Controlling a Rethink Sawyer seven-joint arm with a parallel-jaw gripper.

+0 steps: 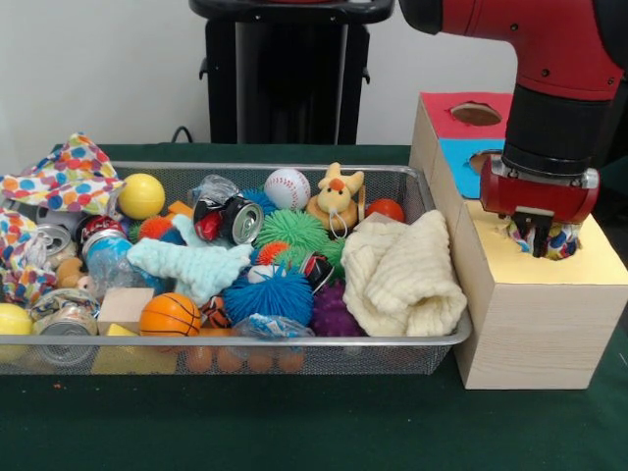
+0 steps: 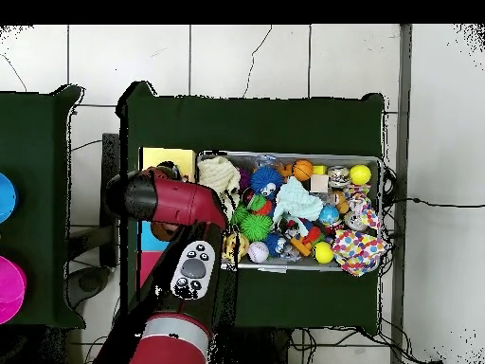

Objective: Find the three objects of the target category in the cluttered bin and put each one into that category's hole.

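The wire-mesh bin [image 1: 294, 341] is full of toys and shows in the overhead view too [image 2: 303, 156]. One polka-dot cloth [image 1: 67, 177] drapes over the bin's far left corner. A second polka-dot cloth [image 1: 14, 257] lies at the left edge. Both show overhead, one [image 2: 358, 252] on the rim and one [image 2: 364, 218] inside. My gripper [image 1: 535, 240] is down at the round hole of the yellow-topped box [image 1: 589, 263]. It is shut on a third polka-dot cloth [image 1: 561, 241], which is bunched in the hole. Overhead, my arm hides the gripper.
A cream waffle cloth [image 1: 402, 275] lies at the bin's right end beside the box. A mint fuzzy cloth [image 1: 191, 265] lies mid-bin among balls, cans and a yellow plush animal. The blue-topped box [image 1: 469, 162] and red-topped box [image 1: 453, 116] stand behind the yellow one.
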